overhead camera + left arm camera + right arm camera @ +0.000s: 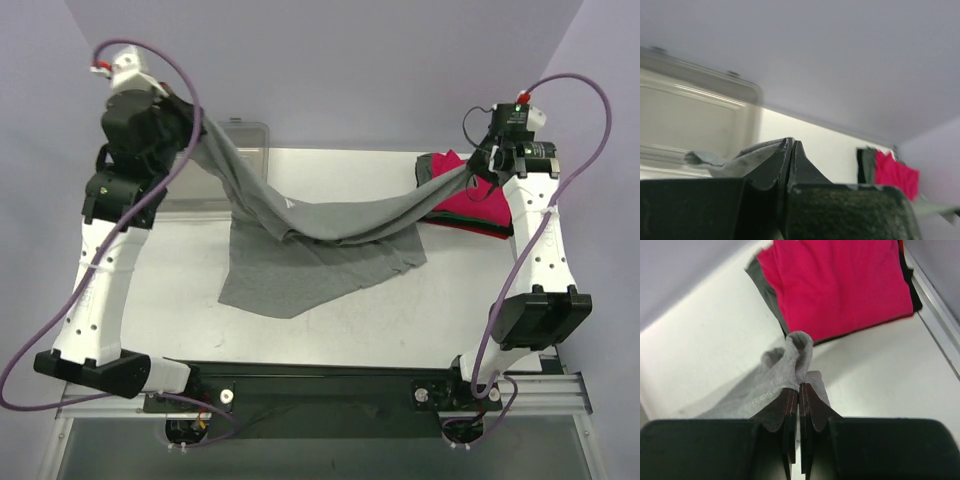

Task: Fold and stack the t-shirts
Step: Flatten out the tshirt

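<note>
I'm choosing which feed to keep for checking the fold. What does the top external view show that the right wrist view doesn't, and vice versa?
Only top external: the left gripper holding the other end of the grey tee, its middle sagging onto the table, the clear bin. Only right wrist: the right gripper pinched shut on bunched grey cloth, close up. Both: the grey tee, the pink-red folded shirt, the table.
</note>
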